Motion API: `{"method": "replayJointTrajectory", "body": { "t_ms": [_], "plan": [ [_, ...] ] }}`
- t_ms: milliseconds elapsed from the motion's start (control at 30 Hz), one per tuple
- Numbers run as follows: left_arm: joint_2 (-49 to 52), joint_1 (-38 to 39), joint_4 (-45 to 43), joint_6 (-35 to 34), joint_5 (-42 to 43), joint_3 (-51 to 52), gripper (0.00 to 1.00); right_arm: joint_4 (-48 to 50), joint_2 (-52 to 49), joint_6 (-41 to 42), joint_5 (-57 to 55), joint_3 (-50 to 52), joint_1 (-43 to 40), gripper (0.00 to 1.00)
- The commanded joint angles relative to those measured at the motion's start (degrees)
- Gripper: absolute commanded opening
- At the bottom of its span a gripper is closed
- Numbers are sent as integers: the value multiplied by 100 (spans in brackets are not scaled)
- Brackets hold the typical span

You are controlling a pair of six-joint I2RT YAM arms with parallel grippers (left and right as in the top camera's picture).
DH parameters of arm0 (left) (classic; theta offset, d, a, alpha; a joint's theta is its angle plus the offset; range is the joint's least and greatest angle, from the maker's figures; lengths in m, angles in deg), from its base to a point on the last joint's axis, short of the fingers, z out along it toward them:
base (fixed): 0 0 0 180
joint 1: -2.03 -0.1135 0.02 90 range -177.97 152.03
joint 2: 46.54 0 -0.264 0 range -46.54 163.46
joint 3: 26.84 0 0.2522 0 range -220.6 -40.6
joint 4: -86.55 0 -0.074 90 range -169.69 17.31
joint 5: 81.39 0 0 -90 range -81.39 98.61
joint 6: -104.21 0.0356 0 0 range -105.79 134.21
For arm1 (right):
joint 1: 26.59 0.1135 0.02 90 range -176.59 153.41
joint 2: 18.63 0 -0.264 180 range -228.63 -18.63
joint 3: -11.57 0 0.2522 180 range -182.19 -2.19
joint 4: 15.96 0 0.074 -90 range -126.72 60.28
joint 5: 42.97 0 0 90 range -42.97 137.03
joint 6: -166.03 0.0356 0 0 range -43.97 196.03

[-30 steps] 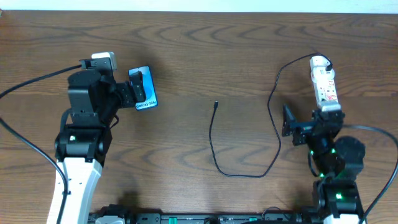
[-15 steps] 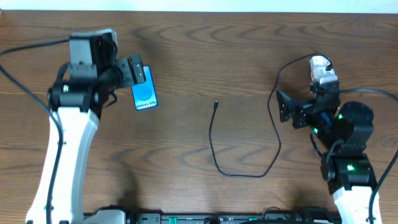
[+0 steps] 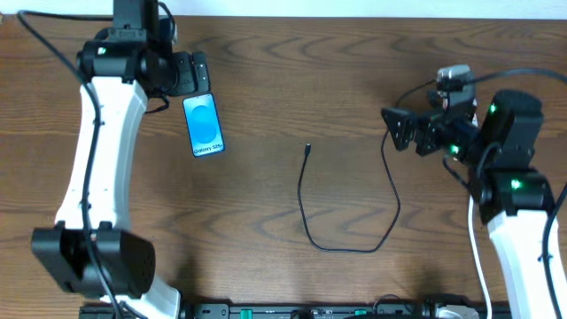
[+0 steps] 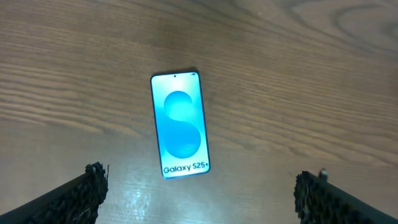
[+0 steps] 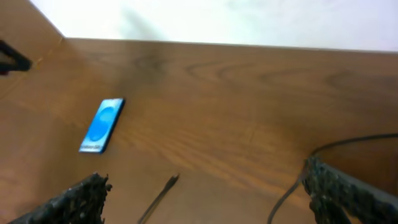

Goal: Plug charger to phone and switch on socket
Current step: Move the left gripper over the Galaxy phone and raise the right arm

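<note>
the tabletop is dark brown wood with a wavy, flowing grain and a soft sheen. in the upper left of the overhead frame lies the phone. it is a slim flat rectangle with rounded corners, face up. its glossy screen is bright blue with two round shapes and small "galaxy s25+" lettering at its lower end.

the charger is a thin black cable, matte and limp, lying near the middle of the frame. its small plug tip points up the frame. from there the cable runs down into a u-shaped bend and climbs again on the right toward the right arm. phone and plug tip lie well apart. the socket is covered by the right arm in the overhead view and cannot be made out.

the left hand is at the phone's upper end in the frame. its black, rough-textured fingers are spread wide, released and grasping nothing. in its wrist view the phone lies untouched beyond them. the right hand, in the upper right, is likewise fully released and empty. its fingers stand far apart beside the rising stretch of cable, with nothing between them.
</note>
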Motion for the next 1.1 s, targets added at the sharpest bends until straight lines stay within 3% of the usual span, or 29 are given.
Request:
{"method": "replayJointTrajectory", "body": {
  "t_ms": [0,167,400,533,933,1067],
  "plan": [
    [177,-28,42,188,68,-111,98,-437,-439,-96,380,-562,-24,99],
    [177,-28,-7,188,57,-101,98,-1268,-1108,-551,352,-1231,-24,99],
    [380,-28,-273,-337,-13,-94,98,-1093,-1270,-592,210,-1250,-24,99],
    [756,-28,-284,-846,-546,-94,98,-1176,-1270,-538,234,-1250,-13,99],
    [1937,-22,-605,-881,-586,-94,98,-1613,-1270,-546,-350,-1248,-13,99],
    [2184,-22,-721,-1172,-625,-94,98,-1700,-1270,-588,-350,-1248,-13,99]
  ]
}}
